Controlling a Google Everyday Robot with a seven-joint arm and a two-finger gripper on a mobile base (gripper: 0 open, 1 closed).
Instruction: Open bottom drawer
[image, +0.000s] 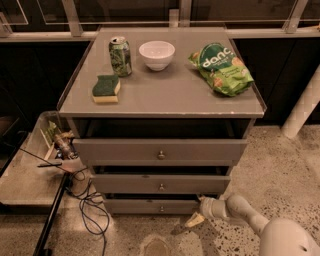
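Down near the floor, the bottom drawer (150, 206) is sitting as the lowest of three grey drawers, its slim front carrying a small round knob (161, 208) at the centre, and its front is showing a dark gap above it. The robot's hand (195, 219) is hovering at the right end of that drawer front, low by the speckled floor (280, 165), with the pale arm (240, 210) reaching in from the lower right (the hand is wide open). Above it, the middle drawer (200, 183) and the top drawer (120, 150) are standing slightly further out, step by step. Up on the counter (170, 95) a green can (120, 56) is standing upright just beside a white bowl (156, 54), a green chip bag (222, 67) is lying to the right, and a green and yellow sponge (106, 89) is lying near the left front. Black cables (90, 205) are trailing across the floor to the left.
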